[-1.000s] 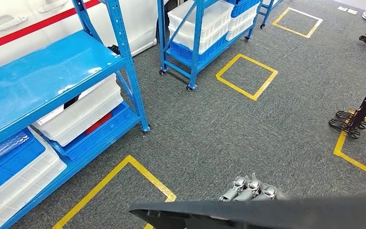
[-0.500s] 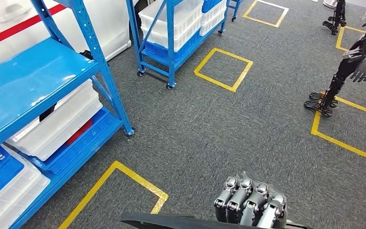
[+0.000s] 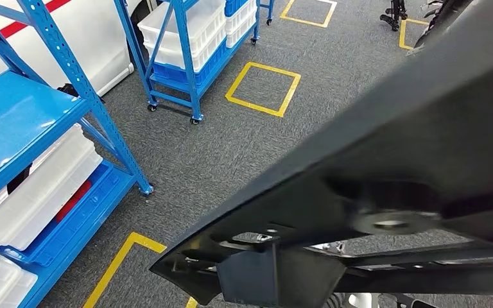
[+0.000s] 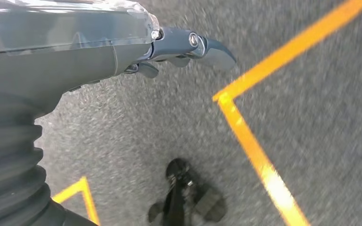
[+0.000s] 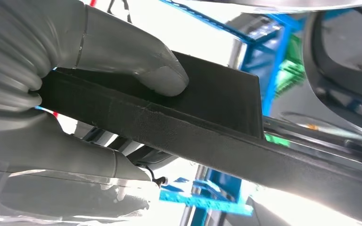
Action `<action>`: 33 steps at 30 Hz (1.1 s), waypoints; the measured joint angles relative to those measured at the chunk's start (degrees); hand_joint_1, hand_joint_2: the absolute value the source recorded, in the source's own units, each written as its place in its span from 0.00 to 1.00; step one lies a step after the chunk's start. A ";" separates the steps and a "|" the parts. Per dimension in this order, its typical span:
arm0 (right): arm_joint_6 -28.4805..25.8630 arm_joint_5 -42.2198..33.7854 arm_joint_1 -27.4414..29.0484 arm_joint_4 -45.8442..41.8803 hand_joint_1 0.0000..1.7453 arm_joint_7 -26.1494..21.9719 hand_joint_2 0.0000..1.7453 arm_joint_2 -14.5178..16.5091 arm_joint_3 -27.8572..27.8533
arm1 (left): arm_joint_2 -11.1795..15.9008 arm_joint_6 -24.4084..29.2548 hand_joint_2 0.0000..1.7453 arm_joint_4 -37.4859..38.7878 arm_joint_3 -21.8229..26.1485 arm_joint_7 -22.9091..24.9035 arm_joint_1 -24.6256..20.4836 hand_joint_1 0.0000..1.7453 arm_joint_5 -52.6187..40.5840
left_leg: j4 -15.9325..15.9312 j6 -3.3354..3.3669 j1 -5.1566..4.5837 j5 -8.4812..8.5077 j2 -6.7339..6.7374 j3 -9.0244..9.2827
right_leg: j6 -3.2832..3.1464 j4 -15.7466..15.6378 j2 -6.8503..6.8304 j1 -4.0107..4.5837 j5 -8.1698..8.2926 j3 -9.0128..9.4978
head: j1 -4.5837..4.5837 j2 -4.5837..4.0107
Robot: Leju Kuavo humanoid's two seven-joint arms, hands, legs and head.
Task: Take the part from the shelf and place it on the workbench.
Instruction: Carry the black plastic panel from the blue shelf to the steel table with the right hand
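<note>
Your right hand (image 5: 75,94) grips the part (image 3: 385,192), a long dark grey panel: in the right wrist view the thick thumb presses flat on its upper face while the rest of the hand clamps it from beneath. In the head view the part slants across the lower right of the scene, close to the camera and blurred, with a boxy bracket under its near end.

Your left hand (image 4: 179,49) hangs above the grey carpet (image 3: 244,147) with nothing in it. You can tell from the left wrist view that its fingers are open.

To your left stands a blue shelf (image 3: 19,122) with white bins (image 3: 38,192) on its lower level. A second blue rack on wheels (image 3: 180,51) sits farther off, near a yellow floor square (image 3: 263,86).
</note>
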 joint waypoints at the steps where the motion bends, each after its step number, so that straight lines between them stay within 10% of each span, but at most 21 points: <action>1: -0.89 0.58 -0.42 0.18 1.00 -0.01 1.00 -0.49 0.16 | 0.14 -1.62 1.00 0.00 -0.35 -0.32 0.06 0.00 -0.58 | -0.05 0.45 0.02 0.18 0.43 -0.04 | 0.30 -0.02 0.31 -0.05 0.10 -0.16 | 0.00 0.00; 4: -3.24 2.28 -1.49 0.67 1.00 -0.07 1.00 -2.05 0.24 | 0.74 -5.05 1.00 0.00 -1.80 -0.79 0.03 0.00 -2.35 | -0.40 1.60 -0.01 0.63 1.87 -0.13 | 1.04 2.71 -2.05 -0.12 -1.66 -1.55 | 0.00 0.00; 7: -4.24 3.13 -2.61 1.43 1.00 -0.08 1.00 -3.21 0.25 | 1.42 -6.46 1.00 0.00 -2.99 -0.73 0.09 0.00 -3.28 | -0.41 2.07 -0.29 0.66 3.85 -0.40 | 1.46 13.41 -4.68 -0.19 -6.81 -6.81 | 0.00 0.00; 9: -4.44 3.41 -3.30 2.40 1.00 -0.09 1.00 -3.82 0.25 | 1.80 -7.08 1.00 0.00 -3.66 -0.67 -0.04 0.00 -3.57 | -0.40 2.09 -0.44 0.61 5.20 -0.44 | 1.38 15.97 -5.03 -0.22 -6.84 -8.04 | 0.00 0.00; 12: -4.44 3.62 -4.69 4.11 1.00 -0.09 1.00 -4.33 0.25 | 2.05 -7.85 1.00 0.00 -4.46 -0.66 -0.38 0.00 -3.97 | -0.38 1.87 -0.70 0.40 6.86 -0.18 | 0.43 5.79 -7.21 0.18 -1.99 -2.56 | 0.00 0.00; 15: -4.51 3.81 -6.25 6.24 1.00 -0.08 1.00 -4.56 0.38 | 2.15 -8.29 1.00 0.00 -5.13 -0.73 -0.46 0.00 -4.03 | -0.43 1.14 -1.03 0.09 8.30 0.03 | -0.55 0.08 -9.07 1.09 -0.99 0.11 | 0.00 0.00; 19: -4.87 3.73 -7.93 9.12 1.00 -0.11 1.00 -4.73 0.88 | 2.18 -8.24 1.00 0.00 -5.51 -0.64 -0.66 0.00 -3.91 | 1.51 0.07 -0.83 -1.61 7.48 -0.38 | -1.63 -1.02 -6.55 0.58 -0.21 0.40 | 0.00 0.00; 22: -5.19 3.50 -9.45 11.87 1.00 -0.17 1.00 -4.60 1.42 | 2.36 -8.02 1.00 0.00 -5.51 -0.42 -0.24 0.00 -3.54 | 11.88 -0.34 -0.63 -6.40 3.93 -5.48 | -2.14 -1.24 -4.68 0.49 0.02 0.53 | -0.02 0.00; 24: -5.43 3.37 -10.06 13.92 1.00 -0.15 1.00 -4.49 1.50 | 2.44 -7.99 1.00 0.00 -5.50 -0.18 0.04 0.00 -3.32 | 15.55 -0.47 -0.62 -6.51 3.40 -7.88 | -2.16 -1.15 -3.27 0.55 0.00 0.56 | -0.01 0.00; 28: -6.11 3.02 -11.17 17.24 1.00 -0.14 1.00 -3.74 1.49 | 2.49 -7.97 1.00 0.00 -5.50 0.55 0.08 0.00 -3.32 | 3.17 -0.21 -0.37 0.91 0.75 -3.22 | -1.63 -0.50 -0.66 0.54 -0.31 0.55 | -0.01 0.00; 33: -6.20 2.38 -11.20 18.99 1.00 -0.18 1.00 -3.33 0.88 | 2.47 -7.97 1.00 0.00 -5.55 0.76 -0.09 0.00 -3.74 | -0.45 1.14 -0.44 1.95 0.97 -1.74 | -0.07 0.25 0.32 0.37 -0.56 -0.29 | 0.00 0.00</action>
